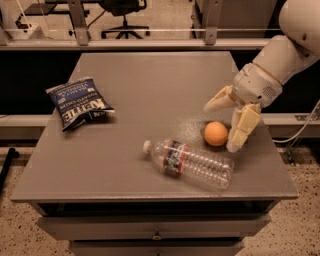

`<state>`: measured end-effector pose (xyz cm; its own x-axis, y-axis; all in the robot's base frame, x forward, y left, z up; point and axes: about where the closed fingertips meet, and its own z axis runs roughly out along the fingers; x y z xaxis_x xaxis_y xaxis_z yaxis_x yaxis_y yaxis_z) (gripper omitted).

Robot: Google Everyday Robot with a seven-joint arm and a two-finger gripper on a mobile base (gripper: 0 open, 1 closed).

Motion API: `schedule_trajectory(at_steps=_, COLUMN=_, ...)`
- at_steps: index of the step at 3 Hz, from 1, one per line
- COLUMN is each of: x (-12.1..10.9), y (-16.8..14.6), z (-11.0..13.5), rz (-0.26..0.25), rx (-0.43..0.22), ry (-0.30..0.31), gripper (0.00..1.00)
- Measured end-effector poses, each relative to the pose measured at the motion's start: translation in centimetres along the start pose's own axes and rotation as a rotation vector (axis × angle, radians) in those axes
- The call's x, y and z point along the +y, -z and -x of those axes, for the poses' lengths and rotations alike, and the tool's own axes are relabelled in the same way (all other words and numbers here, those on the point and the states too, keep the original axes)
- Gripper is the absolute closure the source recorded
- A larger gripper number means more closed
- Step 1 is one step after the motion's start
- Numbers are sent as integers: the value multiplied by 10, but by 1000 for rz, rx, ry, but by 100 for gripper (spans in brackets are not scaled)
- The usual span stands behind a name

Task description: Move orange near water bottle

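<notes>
The orange [216,133] rests on the grey table [150,90], right of centre. The water bottle [190,163] lies on its side just in front of the orange, white cap pointing left, with a small gap between them. My gripper [224,125] is open, its cream fingers [242,128] spread around the orange from above and the right, not touching it.
A dark blue chip bag [80,102] lies at the table's left side. The table's right edge is close behind my gripper. Drawers run under the tabletop front. An office chair [122,12] and rails stand beyond the far edge.
</notes>
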<state>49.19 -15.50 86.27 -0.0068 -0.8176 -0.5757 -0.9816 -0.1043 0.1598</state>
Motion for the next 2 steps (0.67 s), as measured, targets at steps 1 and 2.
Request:
schedule_trajectory(at_steps=1, x=0, y=0, z=-1, rz=0, rx=2, ry=2, gripper=0)
schedule_trajectory(at_steps=2, x=-15, y=17, z=-10, rz=-62, rx=-26, ry=-24, gripper=0)
